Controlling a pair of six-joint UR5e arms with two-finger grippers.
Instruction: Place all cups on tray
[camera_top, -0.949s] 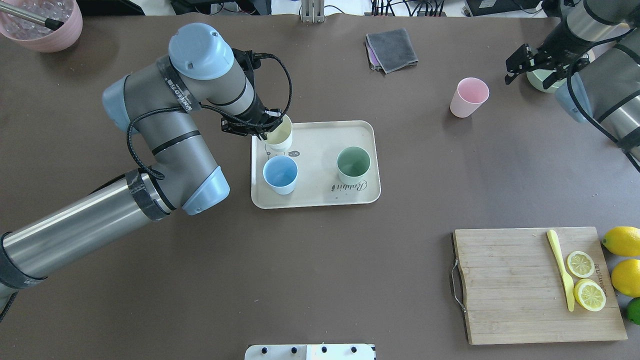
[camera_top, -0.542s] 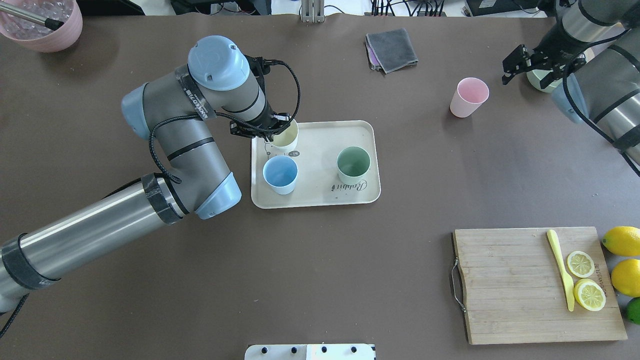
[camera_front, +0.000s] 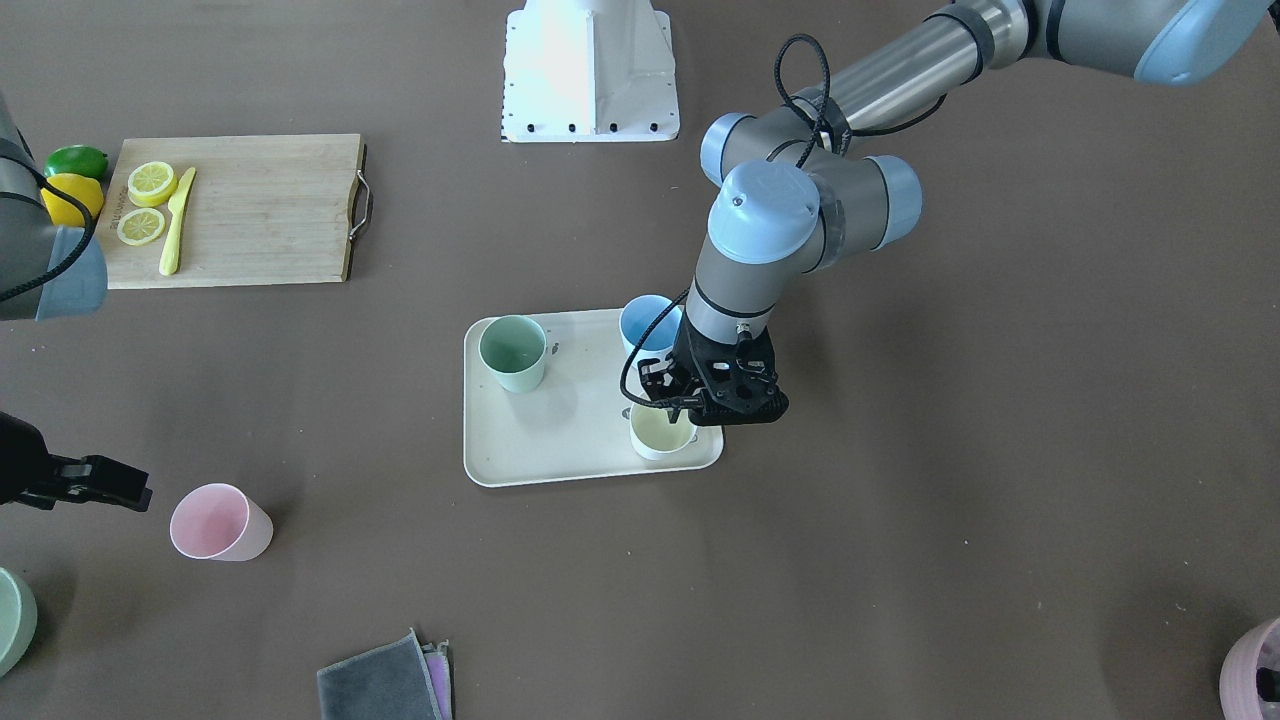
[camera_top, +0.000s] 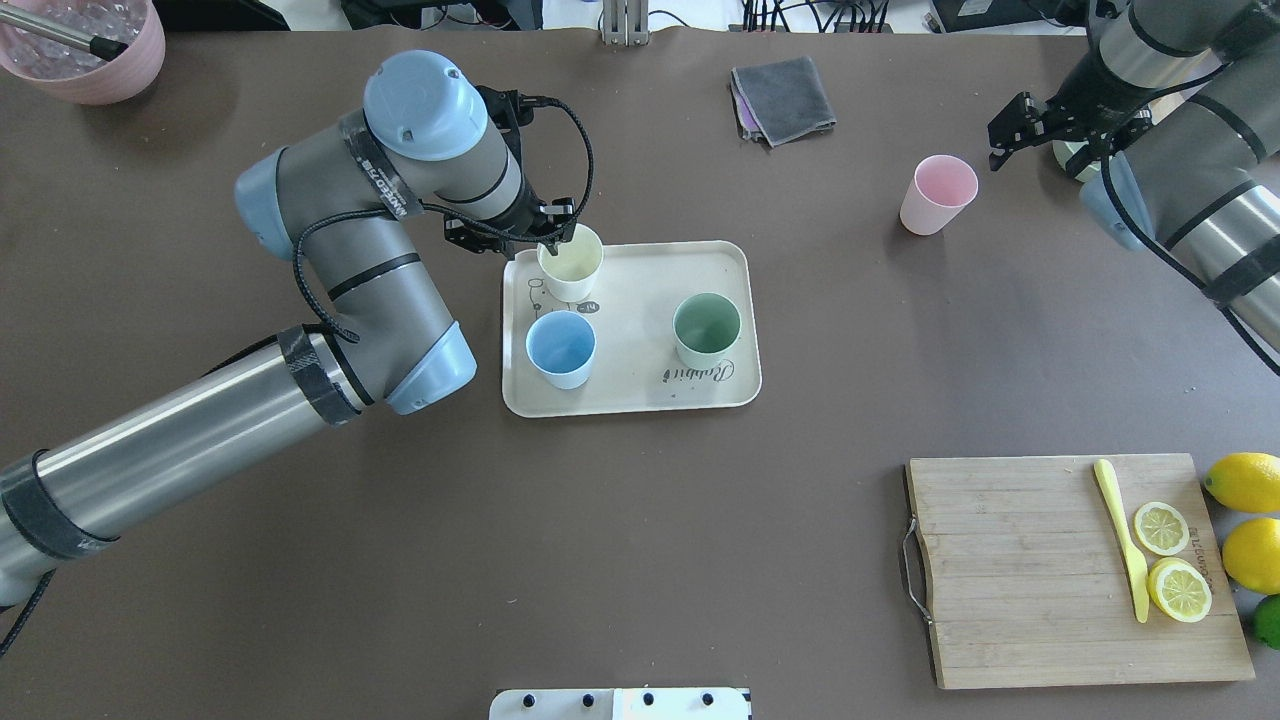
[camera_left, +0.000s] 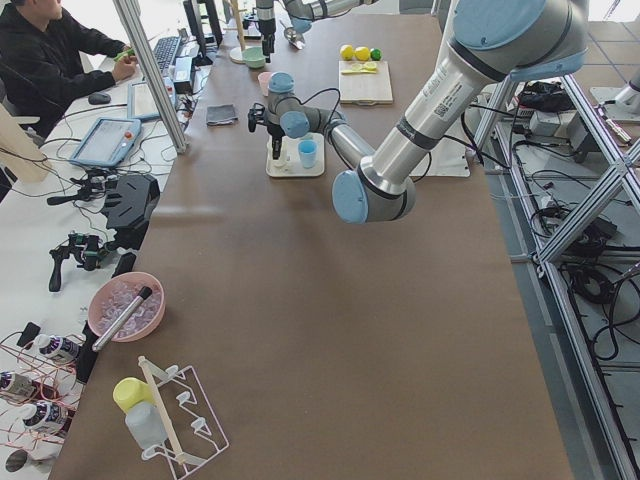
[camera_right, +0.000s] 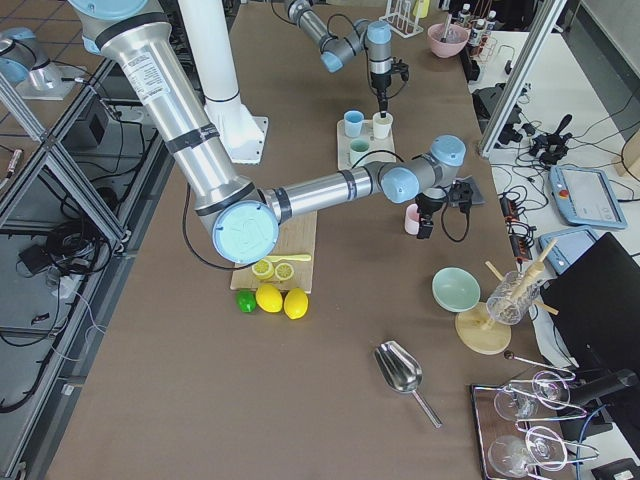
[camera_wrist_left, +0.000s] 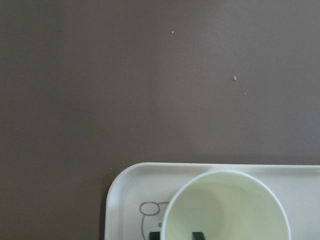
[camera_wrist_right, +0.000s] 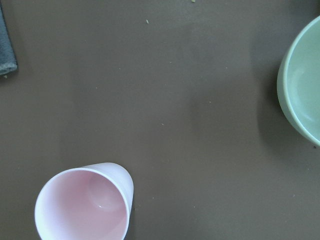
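The cream tray (camera_top: 640, 392) holds the light blue cup (camera_top: 561, 348), the mint green cup (camera_top: 707, 328) and the cream-white cup (camera_top: 571, 262), which stands upright in the tray's far left corner. My left gripper (camera_top: 546, 240) straddles the cream cup's rim. In the left wrist view one fingertip (camera_wrist_left: 198, 235) is inside the cup (camera_wrist_left: 225, 210) and one outside, slightly apart from the wall. The pink cup (camera_top: 938, 195) stands on the bare table, off the tray. My right gripper (camera_top: 1010, 135) hovers open and empty just beyond it, and the right wrist view shows the pink cup (camera_wrist_right: 85, 205) below.
A pale green bowl (camera_wrist_right: 302, 90) sits right of the pink cup, under the right arm. A grey cloth (camera_top: 783, 98) lies at the back. A wooden cutting board (camera_top: 1020, 570) with a knife and lemon slices is at front right. A mauve pot (camera_top: 85, 55) stands far back left.
The left arm shifted the cream cup slightly back on the tray and brought it upright; the fingers now stand apart around its rim. The right gripper moved left toward the pink cup.
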